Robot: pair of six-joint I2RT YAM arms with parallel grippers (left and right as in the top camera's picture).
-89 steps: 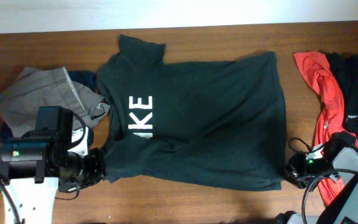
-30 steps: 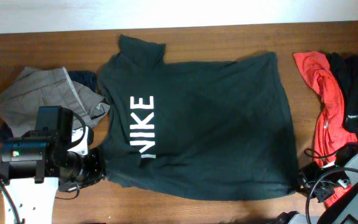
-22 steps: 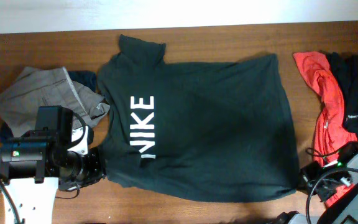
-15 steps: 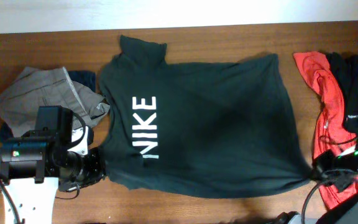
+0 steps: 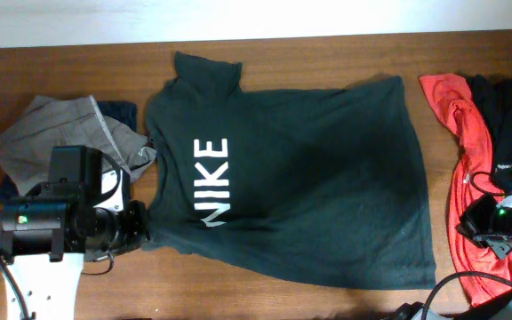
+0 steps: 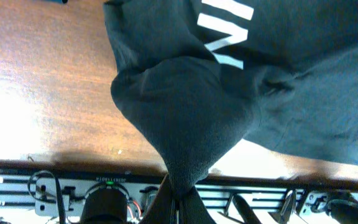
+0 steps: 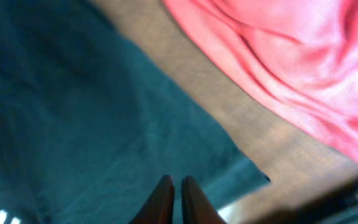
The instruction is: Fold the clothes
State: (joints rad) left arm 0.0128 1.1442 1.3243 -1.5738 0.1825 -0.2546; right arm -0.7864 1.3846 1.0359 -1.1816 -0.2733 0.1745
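Observation:
The dark greenish-black T-shirt (image 5: 309, 196) with white "NIKE" lettering lies spread over the middle of the table. My left gripper (image 5: 140, 227) is shut on a bunch of its cloth at the lower left edge. In the left wrist view the cloth (image 6: 185, 106) runs up out of the closed left gripper (image 6: 179, 200). My right gripper (image 5: 465, 227) is right of the shirt's lower right corner, by the red garment (image 5: 465, 133). In the right wrist view the right gripper (image 7: 178, 186) has its fingers almost together and empty.
A black garment (image 5: 509, 124) lies beside the red one at the right edge. A grey garment (image 5: 52, 133) on a navy one (image 5: 118, 111) lies at the left. The red cloth (image 7: 291, 68) shows in the right wrist view. Bare wooden table (image 5: 327, 58) runs along the back.
My right gripper dragged the shirt's lower right corner to the right, stretching the shirt flat, then came off it. The corner now lies on the table. The left gripper kept its hold.

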